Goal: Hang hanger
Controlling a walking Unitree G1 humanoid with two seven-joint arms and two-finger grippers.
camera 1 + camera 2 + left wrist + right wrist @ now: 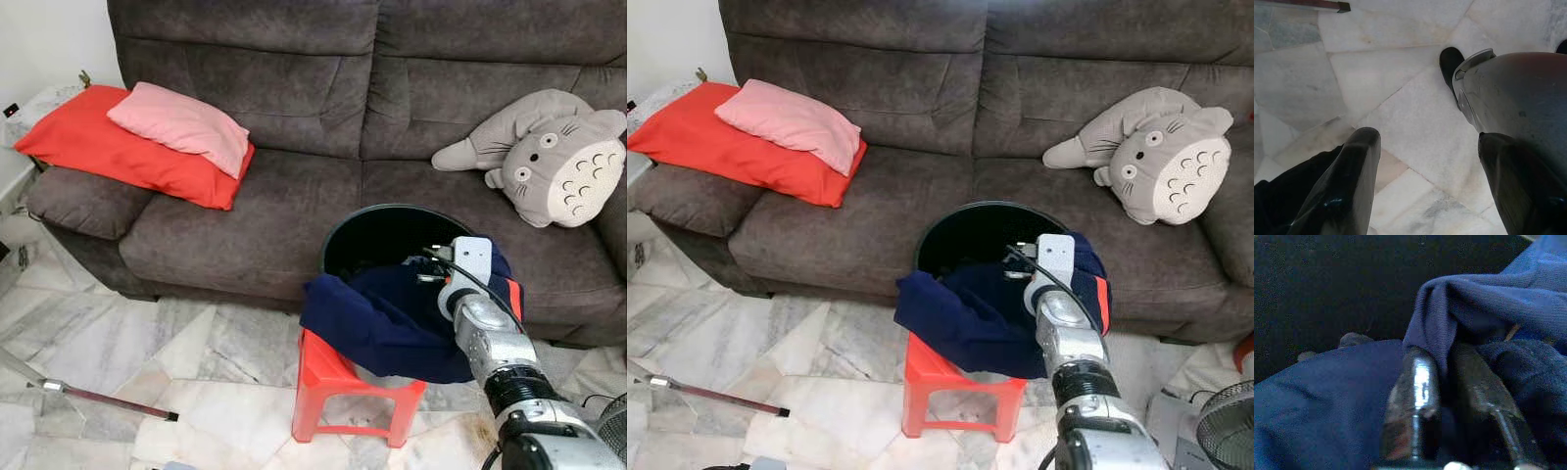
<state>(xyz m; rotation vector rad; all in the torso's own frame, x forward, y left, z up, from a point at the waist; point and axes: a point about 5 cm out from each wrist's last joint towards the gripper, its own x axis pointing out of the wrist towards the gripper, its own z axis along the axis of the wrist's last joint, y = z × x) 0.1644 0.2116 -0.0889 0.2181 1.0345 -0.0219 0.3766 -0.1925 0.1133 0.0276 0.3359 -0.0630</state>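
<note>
Where it meets the bucket (387, 233), right hand (1449, 382) clenched on navy cloth (392, 318); left hand (1425, 161) wide open.

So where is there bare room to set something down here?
Free: the sofa seat between the red cushion and the black basket; the floor left of the red stool. Crowded: the basket, with blue clothes and the right hand.

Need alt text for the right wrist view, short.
Close-up along the right gripper: its two black fingers are pinched on a fold of navy blue cloth. More of the cloth spreads below, with the dark inside of a black bucket behind it.
</note>
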